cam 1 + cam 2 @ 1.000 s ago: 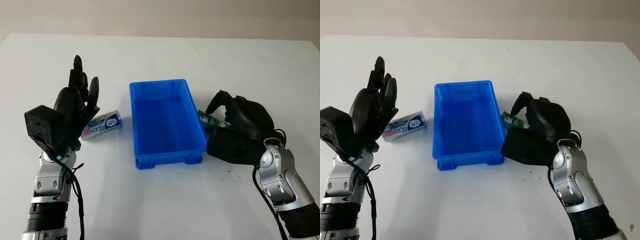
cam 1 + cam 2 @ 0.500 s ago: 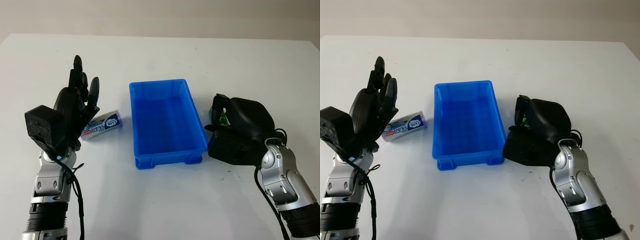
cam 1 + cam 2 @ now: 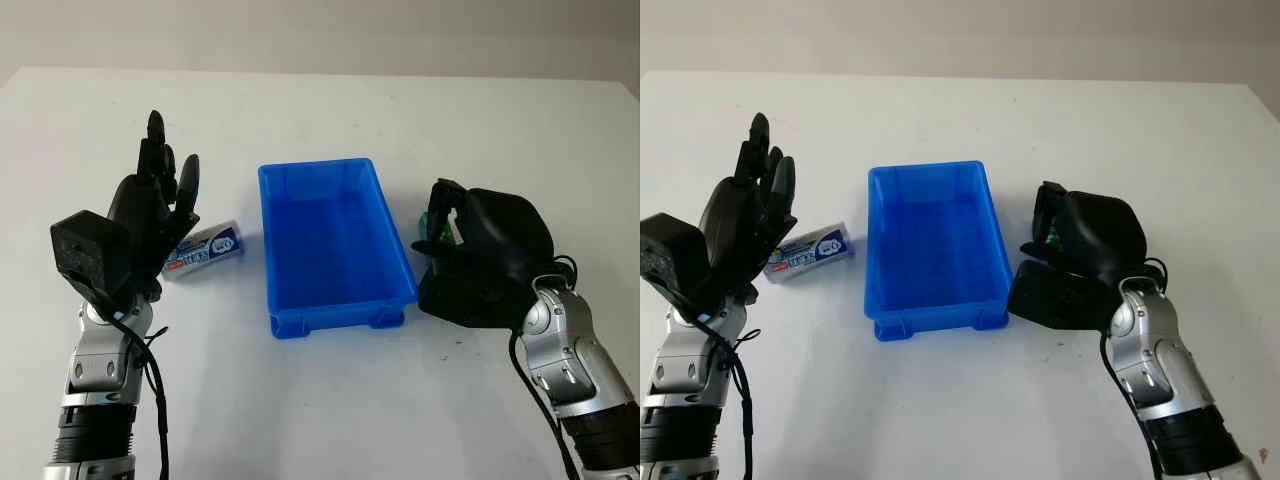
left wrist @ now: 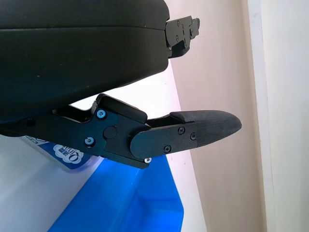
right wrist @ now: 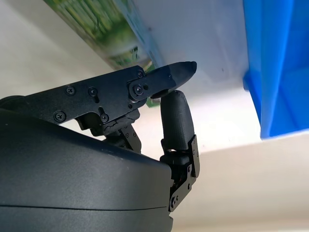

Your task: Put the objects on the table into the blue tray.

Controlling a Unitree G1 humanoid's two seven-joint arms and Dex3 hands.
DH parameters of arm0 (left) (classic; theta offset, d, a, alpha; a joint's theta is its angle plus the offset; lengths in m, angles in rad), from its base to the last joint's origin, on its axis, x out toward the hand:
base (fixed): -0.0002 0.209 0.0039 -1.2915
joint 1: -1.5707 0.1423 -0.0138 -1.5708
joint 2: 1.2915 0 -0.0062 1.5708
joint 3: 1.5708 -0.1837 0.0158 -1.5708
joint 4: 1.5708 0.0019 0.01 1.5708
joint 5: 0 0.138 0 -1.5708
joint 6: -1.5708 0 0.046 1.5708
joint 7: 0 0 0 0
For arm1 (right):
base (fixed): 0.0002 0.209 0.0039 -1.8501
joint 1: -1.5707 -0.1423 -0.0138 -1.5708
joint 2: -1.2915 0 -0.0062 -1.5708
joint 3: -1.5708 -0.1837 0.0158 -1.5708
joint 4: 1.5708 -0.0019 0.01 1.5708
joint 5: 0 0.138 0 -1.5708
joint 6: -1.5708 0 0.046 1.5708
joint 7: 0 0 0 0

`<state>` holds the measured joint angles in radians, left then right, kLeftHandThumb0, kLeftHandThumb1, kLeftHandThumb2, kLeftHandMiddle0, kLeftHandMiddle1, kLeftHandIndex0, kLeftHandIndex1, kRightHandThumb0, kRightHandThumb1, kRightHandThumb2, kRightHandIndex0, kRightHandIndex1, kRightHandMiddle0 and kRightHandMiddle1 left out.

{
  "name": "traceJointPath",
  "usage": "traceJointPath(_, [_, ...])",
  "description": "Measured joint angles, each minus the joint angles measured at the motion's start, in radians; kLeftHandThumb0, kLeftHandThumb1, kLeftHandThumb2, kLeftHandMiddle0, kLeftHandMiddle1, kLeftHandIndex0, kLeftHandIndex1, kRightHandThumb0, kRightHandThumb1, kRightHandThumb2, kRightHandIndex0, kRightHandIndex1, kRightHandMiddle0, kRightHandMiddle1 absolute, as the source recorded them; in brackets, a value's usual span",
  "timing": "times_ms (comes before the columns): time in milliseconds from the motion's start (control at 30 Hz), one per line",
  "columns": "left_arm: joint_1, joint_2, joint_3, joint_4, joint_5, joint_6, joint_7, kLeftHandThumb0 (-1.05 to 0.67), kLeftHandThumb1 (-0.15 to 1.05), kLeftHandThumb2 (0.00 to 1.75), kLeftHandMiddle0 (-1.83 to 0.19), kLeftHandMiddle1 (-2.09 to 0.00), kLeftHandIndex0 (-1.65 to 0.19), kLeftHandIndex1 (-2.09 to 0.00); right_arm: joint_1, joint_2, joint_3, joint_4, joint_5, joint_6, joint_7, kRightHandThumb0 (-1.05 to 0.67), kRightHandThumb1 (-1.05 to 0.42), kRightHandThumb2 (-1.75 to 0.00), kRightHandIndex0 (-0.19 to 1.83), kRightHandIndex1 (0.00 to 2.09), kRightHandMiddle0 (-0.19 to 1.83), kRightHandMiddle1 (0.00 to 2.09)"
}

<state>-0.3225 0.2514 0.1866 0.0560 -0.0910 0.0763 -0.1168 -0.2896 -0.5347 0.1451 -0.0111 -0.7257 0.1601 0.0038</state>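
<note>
Left hand (image 3: 150, 215) raised upright over the white counter (image 3: 330, 400), open, holding nothing, palm toward the tray. Small white-and-blue labelled tube (image 3: 205, 249) lies on the counter just behind that hand, left of the blue tray (image 3: 335, 245), apart from it. Tray sits mid-counter, nothing inside. Right hand (image 3: 470, 250) just right of the tray, lifted slightly, fingers closed, holding nothing, above a green packet (image 5: 104, 29) lying close beside the tray's right wall.
</note>
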Motion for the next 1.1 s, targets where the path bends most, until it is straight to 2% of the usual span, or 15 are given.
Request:
traceJointPath(200, [0.000,0.000,-0.006,0.000,0.005,0.000,0.002,-0.81,1.05,0.59,0.19,0.00,0.19,0.00,-0.014,0.013,-0.026,0.004,0.032,0.000,-0.011,-0.29,-0.99,-0.05,0.69,2.09,0.46,2.09])
traceJointPath(400, [0.000,0.000,-0.007,0.000,0.007,0.001,0.008,-0.82,1.05,0.58,0.19,0.00,0.19,0.00,-0.039,0.045,-0.076,-0.007,0.095,-0.042,-0.062,-0.25,-0.97,-0.05,0.81,2.09,0.61,2.09])
traceJointPath(467, [0.000,0.000,-0.008,0.000,0.009,0.001,0.010,-0.82,1.05,0.58,0.19,0.00,0.19,0.00,-0.045,0.046,-0.089,-0.018,0.125,-0.075,-0.064,-0.25,-0.97,-0.05,0.76,2.09,0.59,2.09])
traceJointPath(567, [0.000,0.000,-0.008,0.000,0.009,0.001,0.010,-0.81,1.05,0.58,0.19,0.00,0.19,0.00,-0.066,0.036,-0.125,-0.015,0.209,-0.159,-0.042,-0.29,-0.93,-0.05,0.52,2.06,0.42,2.00])
traceJointPath(633, [0.000,0.000,-0.008,0.000,0.009,0.001,0.010,-0.81,1.05,0.58,0.19,0.00,0.19,0.00,-0.094,0.008,-0.156,0.006,0.299,-0.240,0.012,-0.31,-0.91,-0.05,0.45,1.92,0.38,1.84])
traceJointPath(667, [0.000,0.000,-0.008,0.000,0.010,0.002,0.011,-0.81,1.05,0.58,0.19,0.00,0.19,0.00,-0.113,-0.011,-0.173,0.020,0.346,-0.267,0.054,-0.36,-0.89,-0.05,0.43,1.73,0.37,1.63])
traceJointPath(700, [0.000,0.000,-0.008,0.000,0.010,0.002,0.011,-0.81,1.05,0.58,0.19,0.00,0.19,0.00,-0.134,-0.036,-0.188,0.035,0.389,-0.287,0.104,-0.41,-0.85,-0.05,0.43,1.42,0.41,1.28])
traceJointPath(800, [0.000,-0.001,-0.008,0.000,0.010,0.002,0.012,-0.81,1.05,0.58,0.19,0.00,0.19,0.00,-0.190,-0.122,-0.217,0.062,0.487,-0.292,0.267,-0.46,-0.80,-0.05,0.48,0.76,0.54,0.57])
traceJointPath(867, [0.000,-0.002,-0.009,-0.001,0.010,0.005,0.014,-0.81,1.05,0.58,0.19,0.00,0.19,0.00,-0.225,-0.165,-0.227,0.070,0.523,-0.272,0.355,-0.46,-0.76,-0.05,0.52,0.42,0.58,0.28])
traceJointPath(900, [0.000,-0.003,-0.009,-0.001,0.010,0.007,0.014,-0.81,1.05,0.58,0.19,0.00,0.19,0.00,-0.242,-0.185,-0.227,0.079,0.531,-0.271,0.391,-0.49,-0.75,-0.05,0.52,0.28,0.58,0.16])
traceJointPath(933, [0.000,-0.004,-0.009,-0.001,0.010,0.008,0.015,-0.81,1.05,0.58,0.19,0.00,0.19,0.00,-0.262,-0.207,-0.225,0.094,0.534,-0.273,0.430,-0.50,-0.74,-0.06,0.51,0.22,0.57,0.12])
traceJointPath(1100, [0.000,-0.004,-0.011,-0.001,0.011,0.009,0.014,-0.80,1.05,0.58,0.19,0.00,0.19,0.00,-0.343,-0.291,-0.171,0.205,0.493,-0.373,0.545,-0.56,-0.74,-0.06,0.48,0.12,0.51,0.05])
